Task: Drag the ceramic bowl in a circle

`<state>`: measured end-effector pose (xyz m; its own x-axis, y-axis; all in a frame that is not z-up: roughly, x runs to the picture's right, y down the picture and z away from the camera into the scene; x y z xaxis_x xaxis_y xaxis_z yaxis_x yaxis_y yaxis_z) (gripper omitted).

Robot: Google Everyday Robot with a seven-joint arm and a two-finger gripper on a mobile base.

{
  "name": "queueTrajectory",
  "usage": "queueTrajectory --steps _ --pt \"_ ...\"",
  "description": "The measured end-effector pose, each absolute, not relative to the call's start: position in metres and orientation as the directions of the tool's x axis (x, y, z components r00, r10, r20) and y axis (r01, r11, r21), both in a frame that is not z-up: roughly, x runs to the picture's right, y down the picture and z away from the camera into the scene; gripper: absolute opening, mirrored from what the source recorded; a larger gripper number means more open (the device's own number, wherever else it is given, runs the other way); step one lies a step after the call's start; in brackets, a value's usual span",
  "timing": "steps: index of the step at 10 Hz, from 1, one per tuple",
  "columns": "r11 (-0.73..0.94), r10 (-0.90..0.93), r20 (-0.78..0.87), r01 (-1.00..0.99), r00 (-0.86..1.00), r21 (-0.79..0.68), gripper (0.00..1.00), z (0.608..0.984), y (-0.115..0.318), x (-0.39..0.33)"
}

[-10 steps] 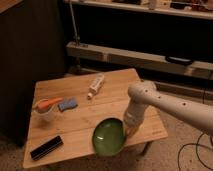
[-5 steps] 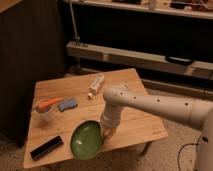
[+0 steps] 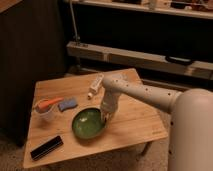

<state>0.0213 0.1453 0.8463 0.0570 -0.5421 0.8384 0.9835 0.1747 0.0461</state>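
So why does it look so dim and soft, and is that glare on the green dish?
In the camera view, the light is warm and falls mostly on the table, while the background stays dark. A pale sheen sits inside the ceramic bowl, away from the gripper at its right rim. The whole picture is soft, with small items poorly resolved.

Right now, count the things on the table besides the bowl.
4: a clear cup at the left edge, a blue sponge beside it, a white bottle at the back, a black bar front-left. The gripper sits at the bowl's right rim.
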Motion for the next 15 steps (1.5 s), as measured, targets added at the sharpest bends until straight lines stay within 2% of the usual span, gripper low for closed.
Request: queueTrajectory --steps 3,6,9,15 --pt "0.188 -0.552 0.82 0.981 0.151 -0.054 0.0 0.885 0.103 0.069" --pt "0.178 -0.554 0.803 0.974 0.219 -0.142 0.0 0.891 0.078 0.151" --pt "0.175 -0.541 0.807 0.971 0.235 -0.166 0.0 0.883 0.082 0.217" --pt "0.16 -0.523 0.823 0.974 0.221 -0.16 0.0 0.845 0.128 0.225"
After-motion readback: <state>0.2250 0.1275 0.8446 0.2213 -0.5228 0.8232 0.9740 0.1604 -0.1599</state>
